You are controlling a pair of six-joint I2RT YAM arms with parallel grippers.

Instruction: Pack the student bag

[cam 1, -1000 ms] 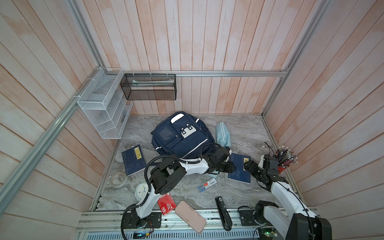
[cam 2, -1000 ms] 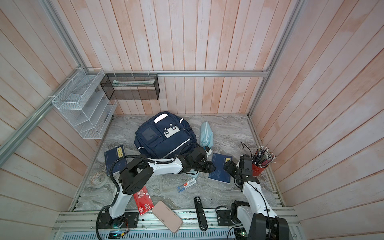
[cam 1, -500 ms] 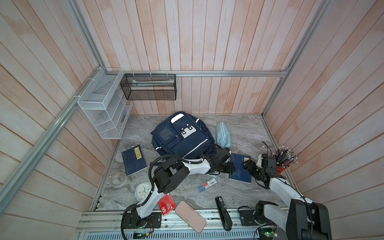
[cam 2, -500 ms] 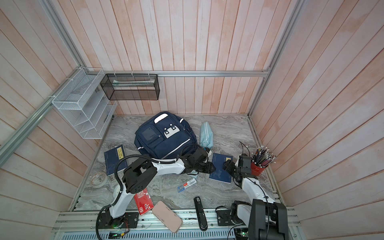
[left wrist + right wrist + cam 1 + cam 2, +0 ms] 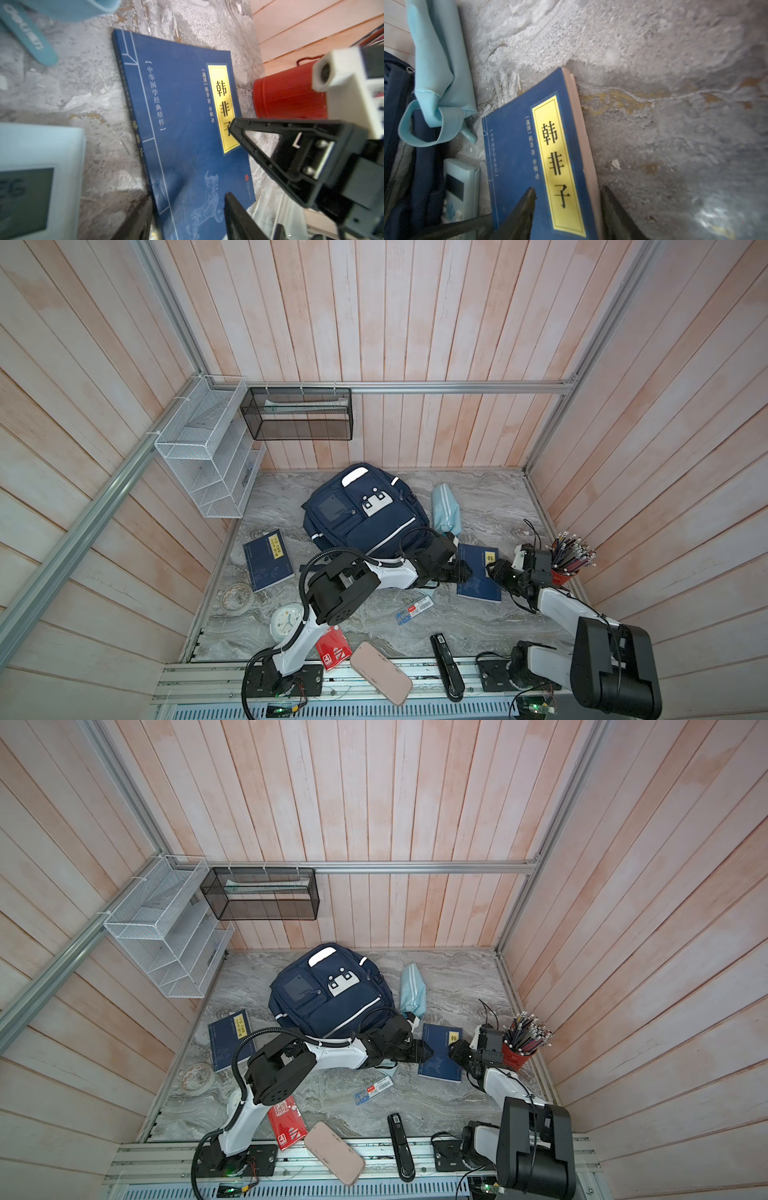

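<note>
Right wrist: pouch [image 5: 440, 62] beside student bag [image 5: 396, 116], book [image 5: 517, 166]

Pale pink-washed plank walls [image 5: 415, 323] close in on three sides. An aluminium rail [image 5: 457, 386] runs across the back one. A white wire rack [image 5: 199, 456] hangs in the left corner, just beside a black mesh basket [image 5: 297, 414]. The floor [image 5: 490, 497] is grey veined marble with rusty streaks, under soft, even light.
</note>
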